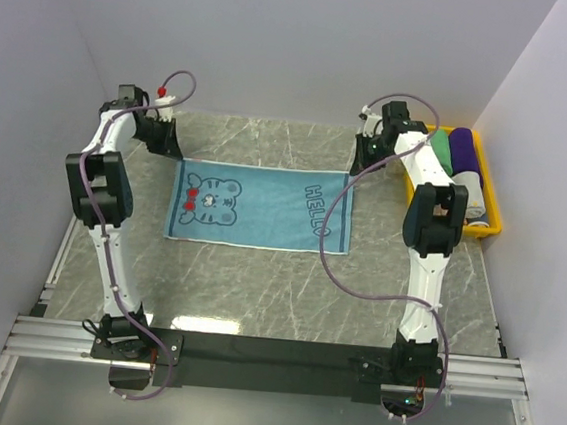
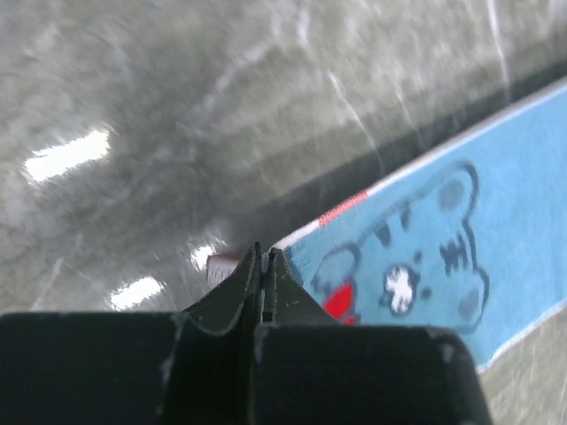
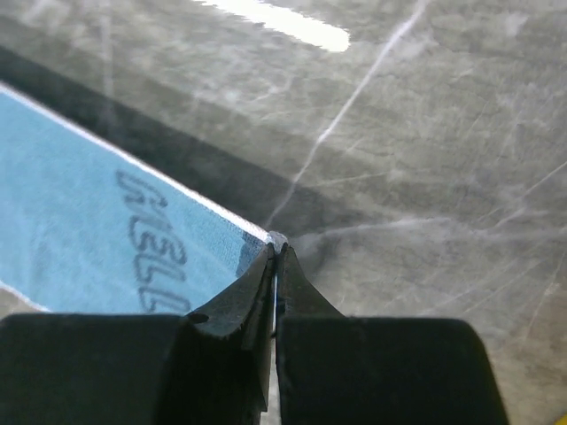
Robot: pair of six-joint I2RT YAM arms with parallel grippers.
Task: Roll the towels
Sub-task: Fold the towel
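I am pinching the blue towel [image 1: 259,205] by two corners, I judge to draw that edge straight so the roll starts even. The towel is lying on the table [image 1: 256,290] with the edge I hold lifted off it, just left of the yellow bin [image 1: 490,228]. My right gripper [image 3: 276,252] is clamped tight on the corner nearest the bin, and my left gripper [image 2: 263,257] is clamped tight on the matching corner farthest from it. Both arms are reaching well forward, wrists bent down, fingertips held above the tabletop. A green roll [image 1: 439,144] and a purple roll [image 1: 462,154] are sitting inside the bin.
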